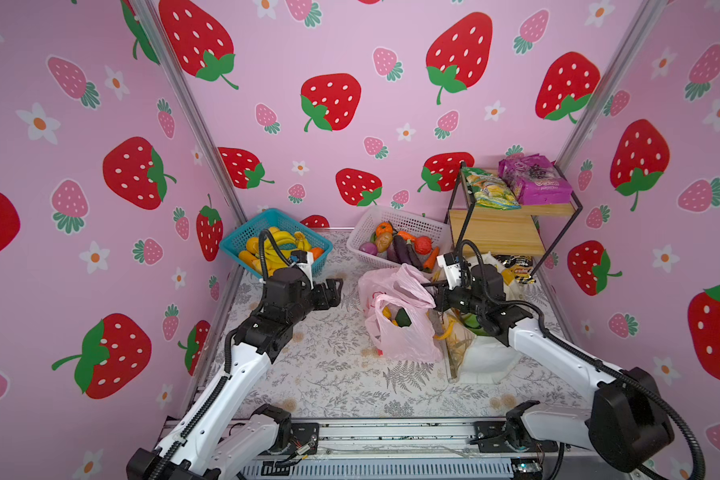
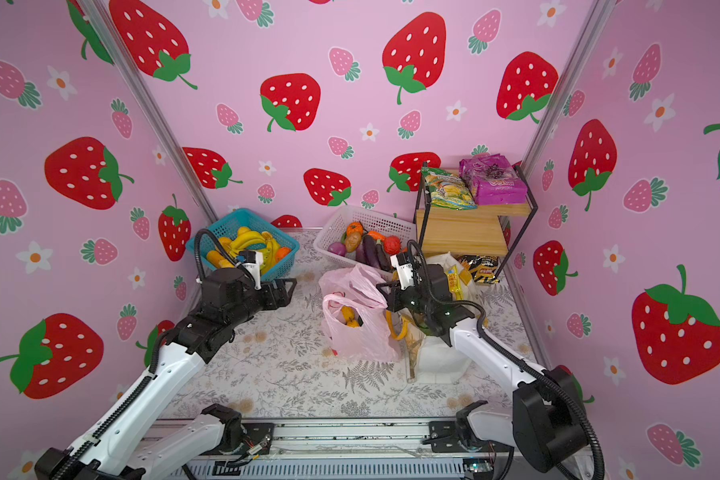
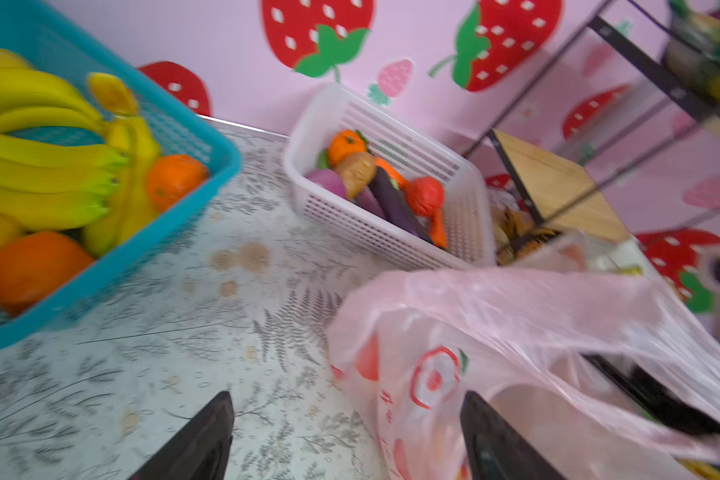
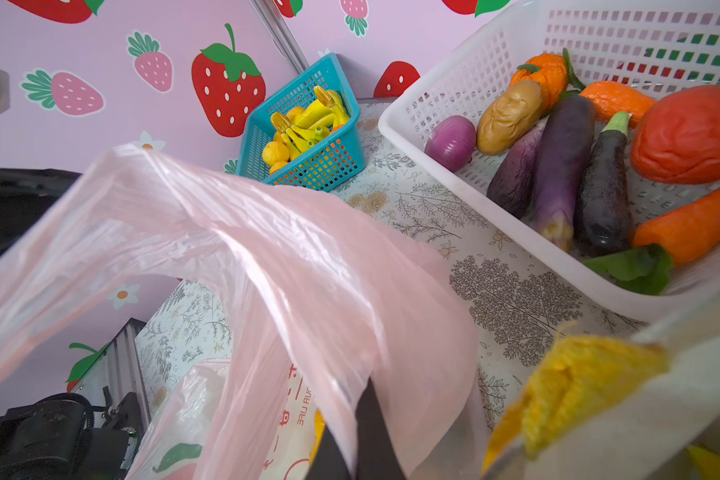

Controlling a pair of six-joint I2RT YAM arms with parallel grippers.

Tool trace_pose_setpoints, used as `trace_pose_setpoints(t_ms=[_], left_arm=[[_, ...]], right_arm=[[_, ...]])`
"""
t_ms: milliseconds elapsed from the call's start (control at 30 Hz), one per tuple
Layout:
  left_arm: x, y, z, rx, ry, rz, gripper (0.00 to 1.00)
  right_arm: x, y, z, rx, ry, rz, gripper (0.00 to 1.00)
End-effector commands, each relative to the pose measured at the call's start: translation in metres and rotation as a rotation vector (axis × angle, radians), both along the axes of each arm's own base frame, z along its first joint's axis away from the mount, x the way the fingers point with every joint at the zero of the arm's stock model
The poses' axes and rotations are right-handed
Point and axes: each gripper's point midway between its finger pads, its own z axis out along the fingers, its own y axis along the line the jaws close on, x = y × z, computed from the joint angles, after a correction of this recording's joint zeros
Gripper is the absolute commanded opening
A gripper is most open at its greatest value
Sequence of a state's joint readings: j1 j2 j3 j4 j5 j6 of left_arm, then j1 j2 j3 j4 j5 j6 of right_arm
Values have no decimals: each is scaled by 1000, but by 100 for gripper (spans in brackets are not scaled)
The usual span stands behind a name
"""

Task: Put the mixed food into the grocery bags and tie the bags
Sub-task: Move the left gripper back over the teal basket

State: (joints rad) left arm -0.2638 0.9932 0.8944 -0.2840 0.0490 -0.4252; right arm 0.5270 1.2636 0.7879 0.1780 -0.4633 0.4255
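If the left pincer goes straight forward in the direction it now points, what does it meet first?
Most likely the pink carrier bag, which stands just ahead of the open left pincer. Depth is unclear, so this is a judgement.

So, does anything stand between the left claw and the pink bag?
Nothing visible does. Only bare tablecloth lies between the open left claw and the pink bag, whose upper plastic the right claw grips shut.
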Motion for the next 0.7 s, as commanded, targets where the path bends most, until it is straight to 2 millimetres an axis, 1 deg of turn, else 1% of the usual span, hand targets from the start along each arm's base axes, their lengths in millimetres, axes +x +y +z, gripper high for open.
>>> trace_pose_setpoints(t_ms=[0,67,167,267,367,467,567,667], left_arm=[[28,57,-10,56,49,249,86],[46,86,-22,143,119,329,86],[74,115,-44,236,244,369,86],[99,132,-67,276,360,362,86],[116,148,-89,301,455,358,86],[126,160,-112,305,550,337,85],[133,158,-132,293,629,279,84],[137,158,-147,304,688,247,85]], right_arm=[[0,-5,-4,-9,3,-15,0],[-1,-5,-3,-7,1,-12,0],[-2,-6,-1,-7,-3,-12,0],[-3,-6,0,-7,-5,-9,0],[-4,-6,-1,-7,-4,-7,0],[-3,-6,0,-6,-5,-7,0],[-3,-5,-2,-3,-2,-5,0],[-3,-4,-4,1,7,0,0]])
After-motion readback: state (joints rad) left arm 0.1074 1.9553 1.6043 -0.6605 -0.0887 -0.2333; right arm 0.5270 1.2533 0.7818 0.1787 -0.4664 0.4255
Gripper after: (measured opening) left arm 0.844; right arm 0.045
